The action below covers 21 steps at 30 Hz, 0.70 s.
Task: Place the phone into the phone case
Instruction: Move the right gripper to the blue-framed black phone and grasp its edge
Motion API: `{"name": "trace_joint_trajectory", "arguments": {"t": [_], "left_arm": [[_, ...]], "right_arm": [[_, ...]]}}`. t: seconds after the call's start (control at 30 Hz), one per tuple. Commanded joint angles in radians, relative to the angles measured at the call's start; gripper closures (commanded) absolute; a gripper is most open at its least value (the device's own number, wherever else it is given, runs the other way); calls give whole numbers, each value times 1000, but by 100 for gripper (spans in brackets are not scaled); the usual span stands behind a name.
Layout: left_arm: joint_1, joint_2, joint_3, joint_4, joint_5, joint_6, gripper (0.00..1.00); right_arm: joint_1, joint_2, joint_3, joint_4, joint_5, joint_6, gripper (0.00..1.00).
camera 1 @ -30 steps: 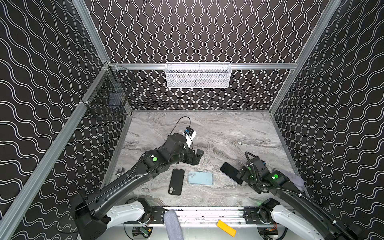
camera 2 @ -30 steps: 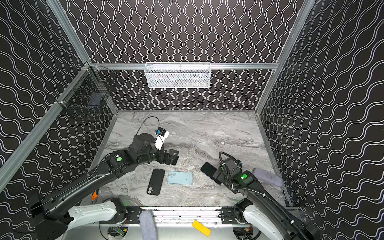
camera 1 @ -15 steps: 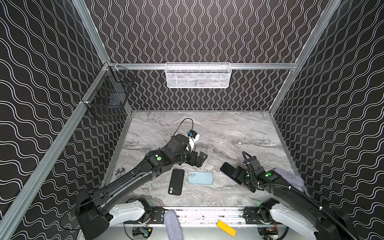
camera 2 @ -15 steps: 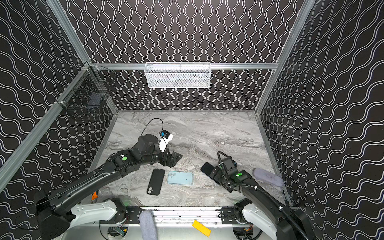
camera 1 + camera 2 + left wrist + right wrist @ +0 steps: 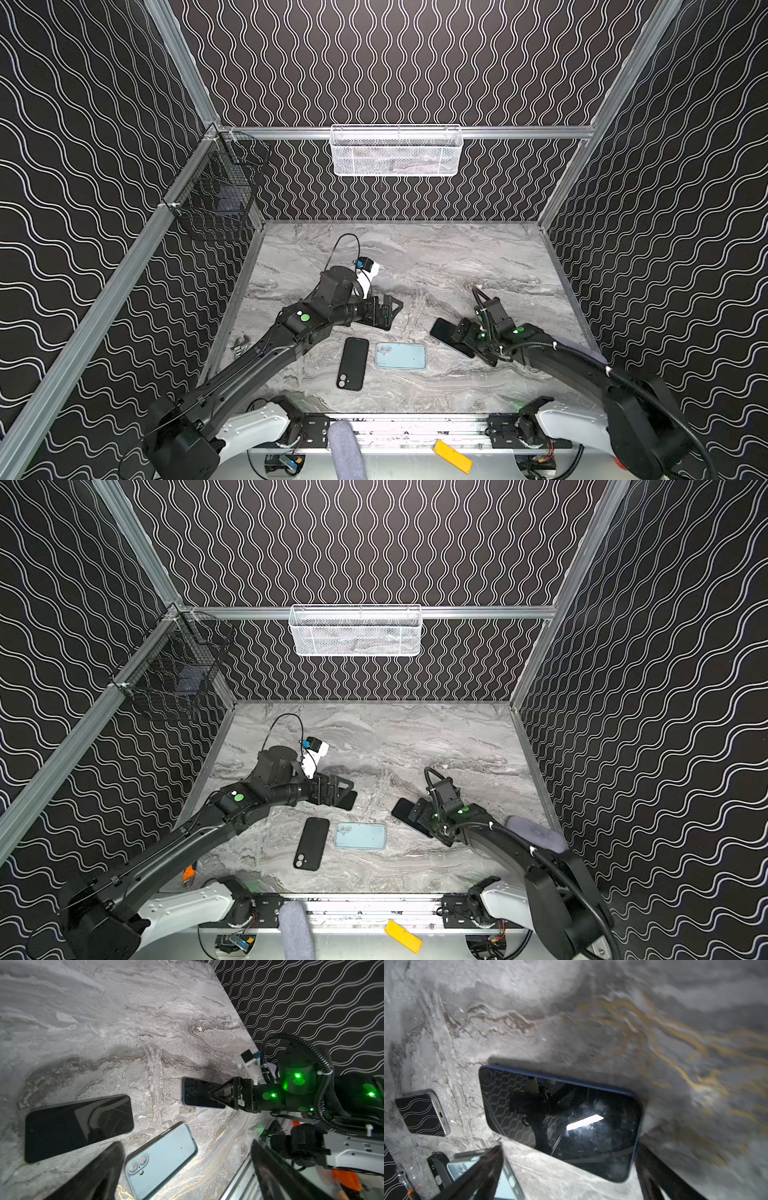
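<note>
Black fingers (image 5: pixel 483 1167) of my right gripper (image 5: pixel 464 341) are spread wide, pinching nothing, low over the phone (image 5: pixel 571 1118). Phone: blue rim, screen up, flat on the table (image 5: pixel 436 266), right side, not lifted as far as I can tell. In the right wrist view it sits just ahead of and between my fingers, long axis crosswise, finger to finger. Judgement: that's the long way to grab, so a wrist turn to take it across the short sides looks needed. Whether a finger touches the glass: can't tell.

Outward, toward my left: pale blue slab (image 5: pixel 401 356), lenses up, long axis left-right in both top views. Phone back or case, can't tell. Just beside it, black case (image 5: pixel 352 363), camera cut-out at the near end, long axis near-far. Both lie between my arms, apart from the phone.

Left gripper (image 5: pixel 348 792) is also spread wide and empty, hovering by a second dark phone (image 5: pixel 79 1126), screen up, just beyond the black case.

Nearer arm: right for the phone, left for the black case. The move turns on this: the case lies left of my right hand, so the phone must travel left, over or around the slab. Step in hand: the grasp, not yet made. Phone not in the case.
</note>
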Motion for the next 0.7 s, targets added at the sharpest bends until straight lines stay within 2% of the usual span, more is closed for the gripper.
{"name": "trace_joint_trajectory", "arguments": {"t": [0.0,0.23,0.37,0.5,0.67], "left_arm": [[38,15,-24,104,101,-76,3],[59,74,-49,154,121,-81,3],[57,130,-46,173,108,-83,3],[56,193,-37,196,99,-114,1],[17,211,-46,230,77,-80,1]], "right_arm": [[-2,86,68,75,-24,-34,1],[-2,270,247,101,-32,-106,1],[-2,307,315,45,6,-148,0],[-11,243,325,-14,50,-186,0],[-15,79,284,-53,96,-206,0]]}}
